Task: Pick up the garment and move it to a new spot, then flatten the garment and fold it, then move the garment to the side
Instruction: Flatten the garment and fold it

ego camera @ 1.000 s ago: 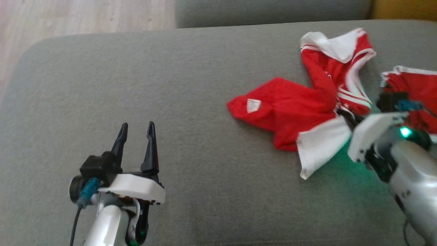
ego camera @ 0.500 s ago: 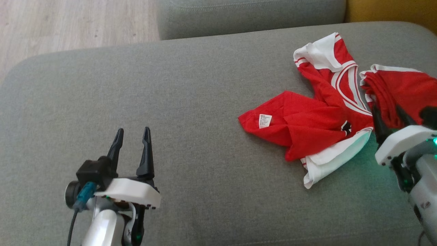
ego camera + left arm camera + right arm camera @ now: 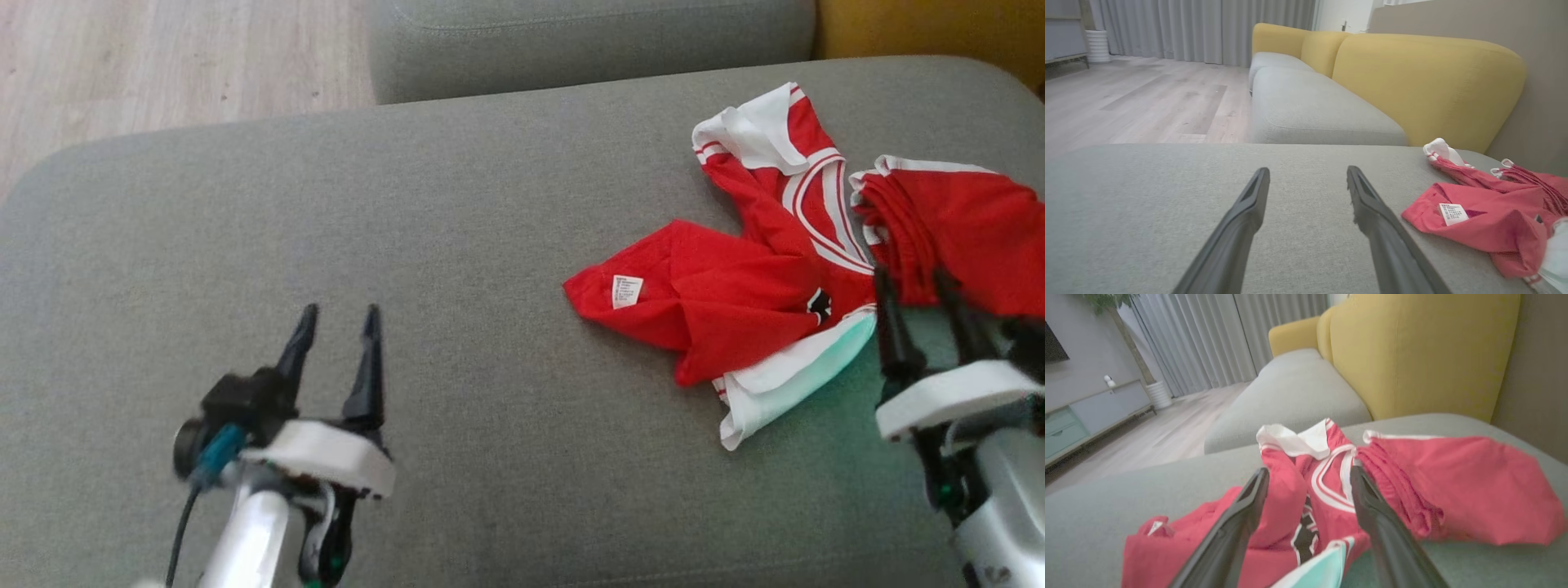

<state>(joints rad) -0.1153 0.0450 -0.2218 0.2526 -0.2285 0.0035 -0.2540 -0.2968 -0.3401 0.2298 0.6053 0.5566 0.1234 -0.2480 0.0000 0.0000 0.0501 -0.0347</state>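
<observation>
Left gripper (image 3: 340,314) is picked out at seven o'clock in the head view, its dark fingers (image 3: 365,371) held well apart and aimed toward twelve. Its white wrist housing (image 3: 326,457) is carried on a pale forearm (image 3: 245,539) raised from six o'clock. Right gripper (image 3: 909,278) is found at four o'clock, jaws spread wide, fingertips tipped slightly toward eleven. The same wide spread is confirmed in both wrist views.
</observation>
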